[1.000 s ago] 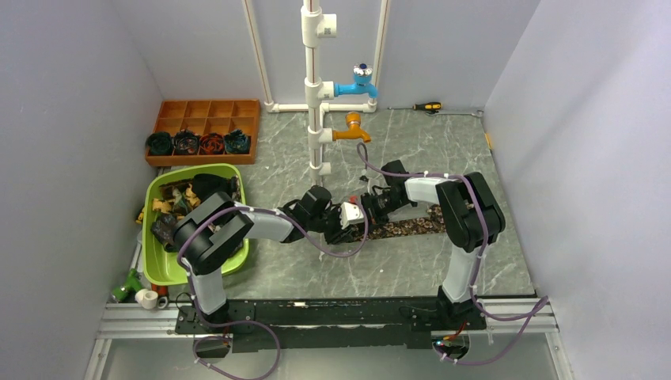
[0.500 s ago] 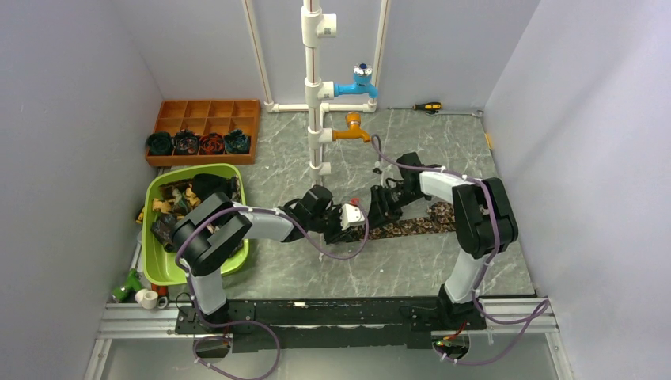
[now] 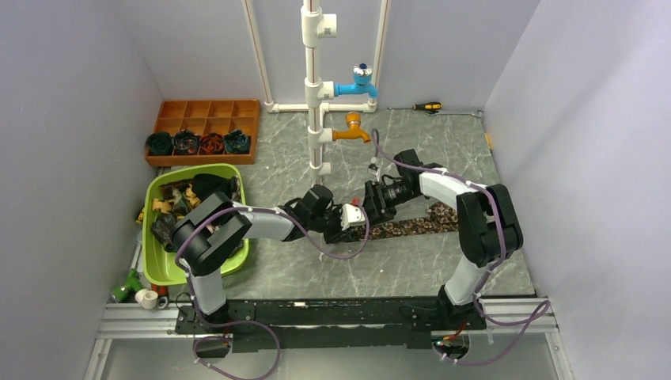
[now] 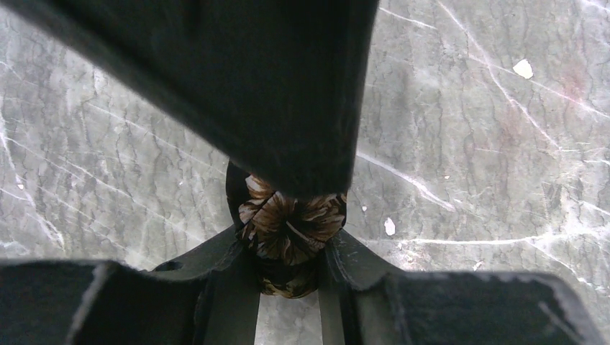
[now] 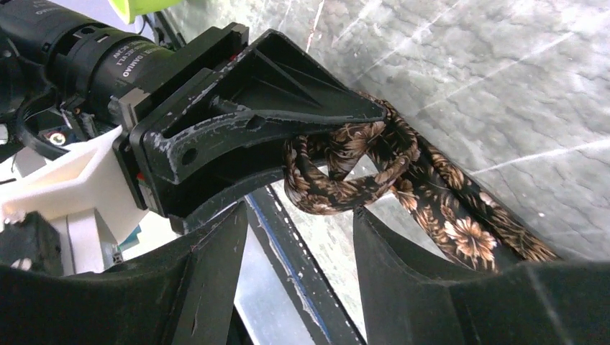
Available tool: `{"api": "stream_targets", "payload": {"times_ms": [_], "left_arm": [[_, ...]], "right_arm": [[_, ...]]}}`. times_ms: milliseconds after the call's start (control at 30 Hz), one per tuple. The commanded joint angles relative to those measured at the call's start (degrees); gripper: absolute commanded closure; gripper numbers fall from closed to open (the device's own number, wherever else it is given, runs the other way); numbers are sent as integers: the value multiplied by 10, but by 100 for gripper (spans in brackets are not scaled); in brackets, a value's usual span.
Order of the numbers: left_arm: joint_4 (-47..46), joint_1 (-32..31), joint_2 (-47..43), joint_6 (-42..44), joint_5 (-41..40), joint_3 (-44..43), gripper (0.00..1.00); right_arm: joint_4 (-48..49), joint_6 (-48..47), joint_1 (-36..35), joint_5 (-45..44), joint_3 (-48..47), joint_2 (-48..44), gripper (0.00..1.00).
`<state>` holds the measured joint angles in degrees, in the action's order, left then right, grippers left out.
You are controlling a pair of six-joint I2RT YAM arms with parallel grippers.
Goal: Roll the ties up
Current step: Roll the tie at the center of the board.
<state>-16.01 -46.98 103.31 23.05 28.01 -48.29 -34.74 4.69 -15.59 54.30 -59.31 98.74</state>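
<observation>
There's the left gripper [image 4: 289,253] clamped tight on the looped end of the floral tie [image 5: 338,169], mid-table [image 3: 332,269], its tail lying flat rightward; the right gripper [image 5: 301,219] hovers just beside, jaws spread, holding nothing

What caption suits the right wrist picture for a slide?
Left gripper pinches the looped end of the floral tie; the right gripper sits open beside it.

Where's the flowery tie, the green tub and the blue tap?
flowery tie [image 5: 460,233], right wrist view, on its flat unrolled strip.
green tub [image 3: 162,271], top external view, on its bare near corner.
blue tap [image 3: 356,87], top external view, on its body.
</observation>
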Motion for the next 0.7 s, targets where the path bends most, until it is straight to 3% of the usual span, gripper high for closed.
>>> {"api": "stream_targets", "payload": {"times_ms": [0, 67, 200, 300, 467, 667], "left_arm": [[84, -1, 15, 2, -17, 7, 65], [85, -2, 15, 2, -16, 6, 64], [81, -1, 9, 3, -10, 10, 59], [64, 0, -3, -1, -1, 21, 47], [-25, 10, -47, -18, 9, 66, 29], [-65, 9, -55, -34, -4, 71, 24]], "right_arm": [[37, 25, -15, 2, 6, 23, 45], [47, 21, -17, -19, 8, 41, 54], [43, -6, -16, -70, -3, 77, 84], [39, -25, -15, -101, -7, 91, 99], [38, -42, -14, -138, -6, 112, 100], [41, -59, -16, -152, -3, 117, 100]]}}
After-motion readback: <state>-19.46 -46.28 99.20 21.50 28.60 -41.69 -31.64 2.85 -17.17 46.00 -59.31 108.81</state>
